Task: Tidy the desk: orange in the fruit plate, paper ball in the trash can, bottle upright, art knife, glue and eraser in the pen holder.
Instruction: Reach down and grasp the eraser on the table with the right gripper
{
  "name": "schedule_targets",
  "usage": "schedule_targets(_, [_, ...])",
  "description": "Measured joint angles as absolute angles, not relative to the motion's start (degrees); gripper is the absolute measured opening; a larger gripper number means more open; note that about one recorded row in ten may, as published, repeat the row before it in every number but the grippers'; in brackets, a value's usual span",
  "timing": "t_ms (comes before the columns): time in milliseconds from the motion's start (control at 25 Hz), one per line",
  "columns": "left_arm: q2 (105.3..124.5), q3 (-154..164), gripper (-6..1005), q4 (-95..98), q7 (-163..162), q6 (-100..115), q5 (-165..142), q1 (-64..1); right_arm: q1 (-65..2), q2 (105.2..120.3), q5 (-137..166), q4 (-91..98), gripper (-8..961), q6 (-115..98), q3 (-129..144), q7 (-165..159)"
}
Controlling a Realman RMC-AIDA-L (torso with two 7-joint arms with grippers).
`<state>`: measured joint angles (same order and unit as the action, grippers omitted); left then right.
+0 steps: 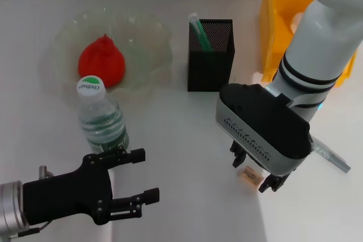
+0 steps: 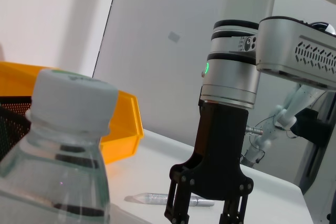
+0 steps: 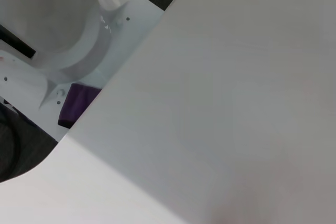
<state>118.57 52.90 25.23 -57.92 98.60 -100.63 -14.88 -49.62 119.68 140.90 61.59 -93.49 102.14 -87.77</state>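
Observation:
The orange (image 1: 102,60) lies in the pale green fruit plate (image 1: 153,38) at the back left. In front of the plate the bottle (image 1: 102,118) stands upright, and its white cap (image 2: 73,98) shows close up in the left wrist view. My left gripper (image 1: 139,177) is open, low and just in front of the bottle. My right gripper (image 1: 252,171) hangs open over the small tan eraser (image 1: 248,175), one finger on each side. The black pen holder (image 1: 211,55) holds a green-and-white stick (image 1: 198,32). The yellow trash can (image 1: 281,21) stands at the back right.
A translucent grey stick (image 1: 332,154) lies on the table to the right of my right gripper and shows again (image 2: 157,199) in the left wrist view. The right wrist view shows only the tabletop's front edge (image 3: 115,82) and the robot's base.

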Motion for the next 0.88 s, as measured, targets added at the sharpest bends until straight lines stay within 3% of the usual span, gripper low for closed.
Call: schedule_targets(880, [118.56, 52.9, 842, 24.7, -57.9, 98.5, -100.6, -15.1, -49.6, 119.71, 140.9, 60.9, 517, -91.4, 104.9, -87.3])
